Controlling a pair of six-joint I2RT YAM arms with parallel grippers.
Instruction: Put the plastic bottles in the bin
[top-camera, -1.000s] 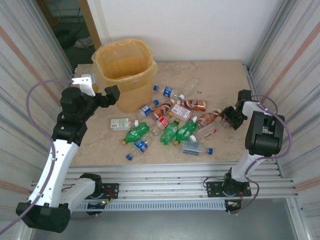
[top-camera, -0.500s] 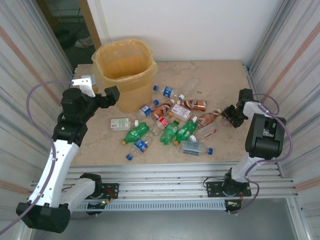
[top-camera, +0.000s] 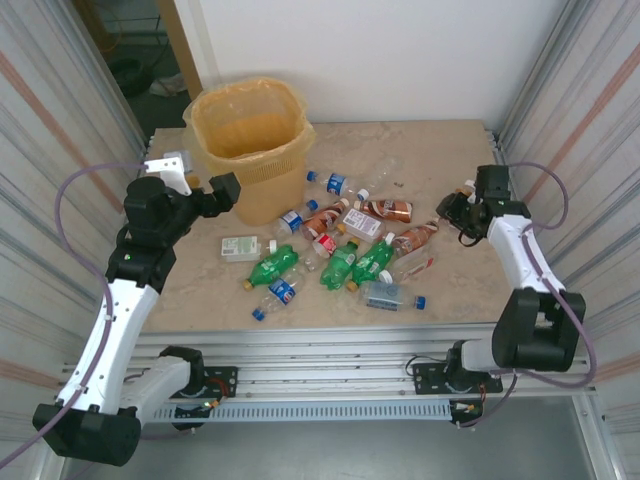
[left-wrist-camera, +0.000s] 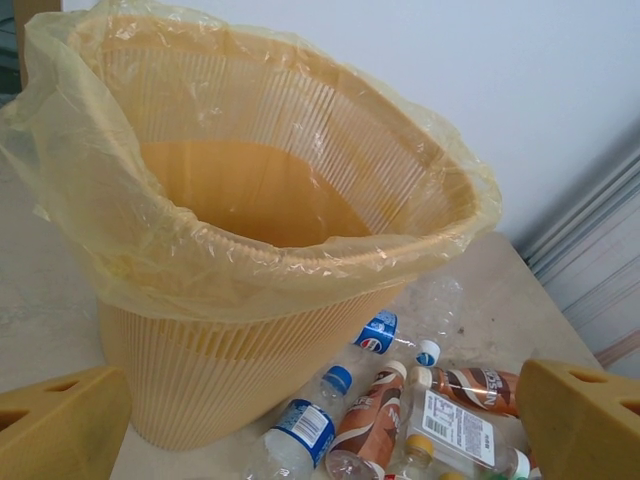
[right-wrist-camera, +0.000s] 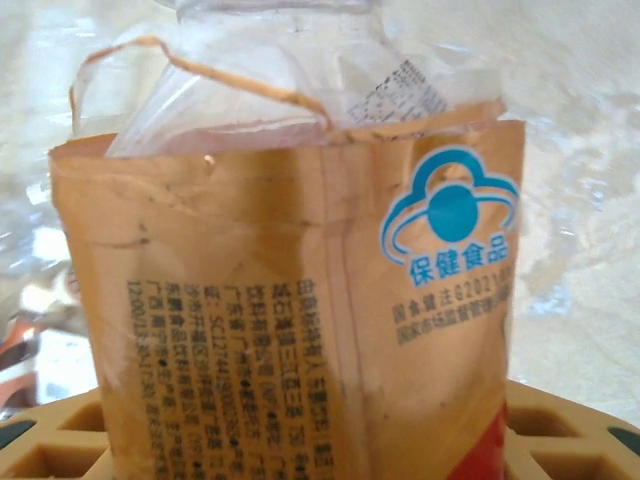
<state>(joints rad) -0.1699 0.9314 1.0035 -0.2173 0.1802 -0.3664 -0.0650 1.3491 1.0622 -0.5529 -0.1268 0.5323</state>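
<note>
Found right gripper (top-camera: 450, 212) clamped on crumpled clear brown-labelled plastic bottle (right-wrist-camera: 290, 300), well right of tall yellow-orange latticed bin (top-camera: 250, 175), and left gripper (top-camera: 225, 188) spread open beside it. Judged light, crushable; best held mid-label.

From above, the mouth of the bin (top-camera: 262, 190) gapes open, and the left gripper (top-camera: 200, 178) hangs spread just beside its rim. Low down, the plastic bottles (top-camera: 340, 245) crowd against the bin's foot and sprawl over mid-table. That leaves bare table (top-camera: 440, 150) along the far wall and down both sides. The right gripper (top-camera: 455, 208) looks plugged, as far as I can tell, by a brown-labelled bottle (right-wrist-camera: 300, 300).
</note>
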